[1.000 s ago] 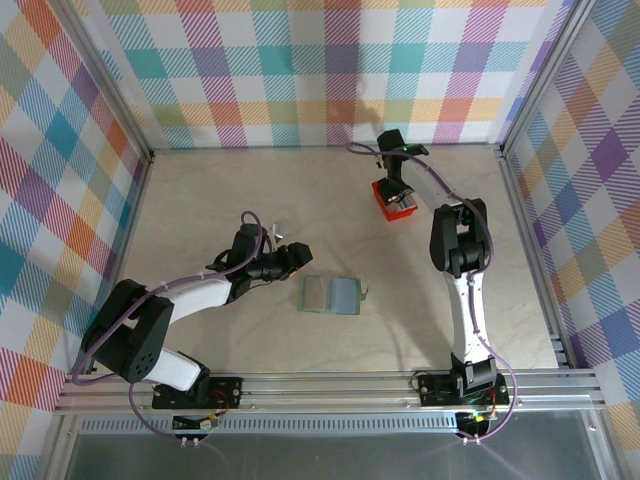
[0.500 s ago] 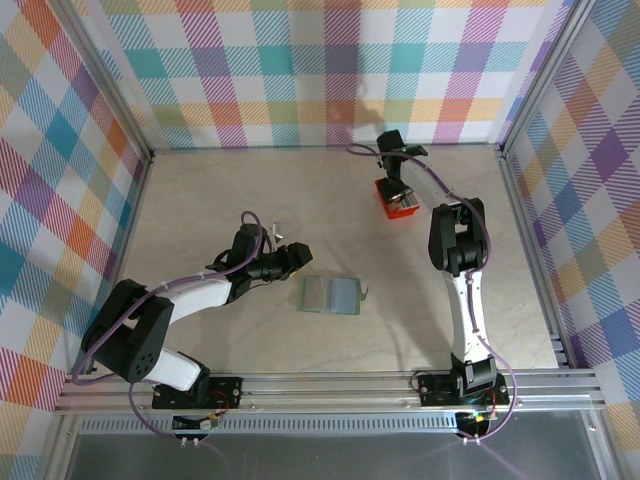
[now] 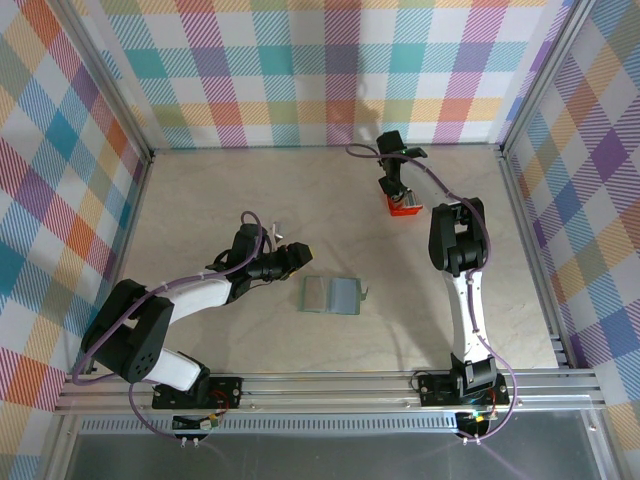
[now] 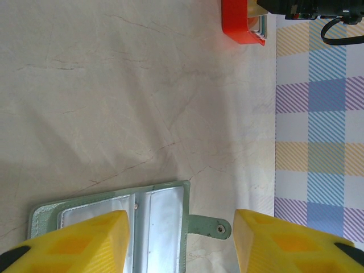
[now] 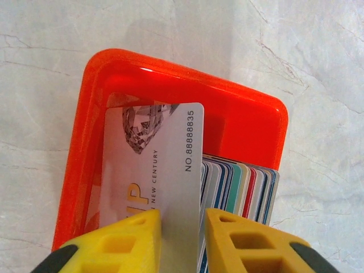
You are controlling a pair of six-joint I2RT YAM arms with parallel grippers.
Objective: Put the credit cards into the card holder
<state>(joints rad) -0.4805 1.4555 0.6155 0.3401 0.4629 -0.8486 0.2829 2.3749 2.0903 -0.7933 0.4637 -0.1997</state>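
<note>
Start: right fingers [image 5: 114, 242] closing on a silver card [image 5: 153, 165] in the far red box [image 5: 91, 114]; left fingers [image 4: 74, 239] wide over the empty card holder [image 4: 159, 210].

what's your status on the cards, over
Left tool open, empty, by the open card holder. Right tool straddling silver card in red box, grip unconfirmed. No obstruction seen.
</note>
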